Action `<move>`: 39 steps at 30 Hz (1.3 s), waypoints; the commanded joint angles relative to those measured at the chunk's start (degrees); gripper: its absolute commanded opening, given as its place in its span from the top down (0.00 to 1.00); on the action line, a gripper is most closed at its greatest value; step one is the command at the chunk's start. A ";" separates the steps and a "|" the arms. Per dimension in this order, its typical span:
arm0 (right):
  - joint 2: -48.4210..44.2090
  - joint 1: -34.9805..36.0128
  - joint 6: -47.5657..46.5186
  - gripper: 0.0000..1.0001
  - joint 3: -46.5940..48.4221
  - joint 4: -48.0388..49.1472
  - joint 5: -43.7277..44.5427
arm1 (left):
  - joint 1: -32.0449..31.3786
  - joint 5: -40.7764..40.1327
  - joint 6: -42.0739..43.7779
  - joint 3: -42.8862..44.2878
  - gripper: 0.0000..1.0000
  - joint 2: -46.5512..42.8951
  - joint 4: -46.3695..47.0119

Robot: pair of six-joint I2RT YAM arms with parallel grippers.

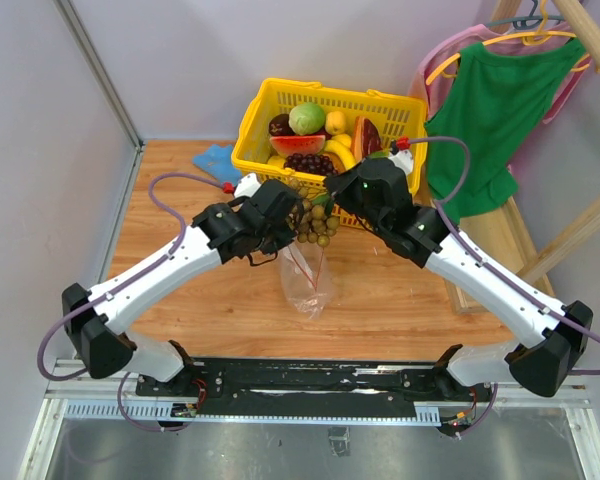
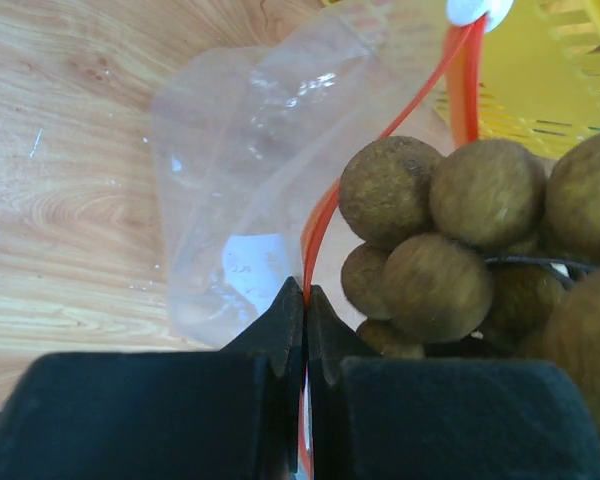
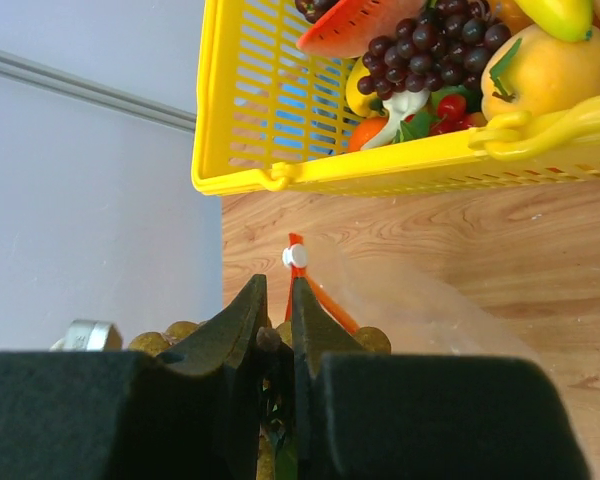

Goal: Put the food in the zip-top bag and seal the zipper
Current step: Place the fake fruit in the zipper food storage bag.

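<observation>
Over the wooden bench (image 1: 180, 290), the left gripper (image 2: 305, 300) pinches tight on the orange-red zipper (image 2: 325, 215), holding the clear zip-top bag (image 2: 240, 180) by its mouth while the bag's body trails toward 6 o'clock in the overhead view. The right gripper (image 3: 277, 300), clamped narrowly on the longan cluster (image 2: 450, 240), hangs it just beside that mouth, at the bag's 12 o'clock, before the yellow basket (image 1: 270, 110). Loading appears under way; next the cluster must drop through an opening that looks narrow.
</observation>
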 commanded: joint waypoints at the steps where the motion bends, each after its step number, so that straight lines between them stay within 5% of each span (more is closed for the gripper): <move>1: -1.89 0.44 2.71 0.99 -1.10 -1.65 5.37 | 0.29 -0.78 -3.60 -3.20 1.00 -5.59 4.73; 20: -0.18 0.37 -10.07 0.99 -1.20 -8.80 -0.79 | 2.21 -1.32 -3.17 -7.04 1.00 -8.26 7.10; 39: 14.16 0.34 -21.53 0.99 16.42 -22.64 -10.99 | 2.24 -3.78 14.81 -5.19 1.00 -7.32 9.12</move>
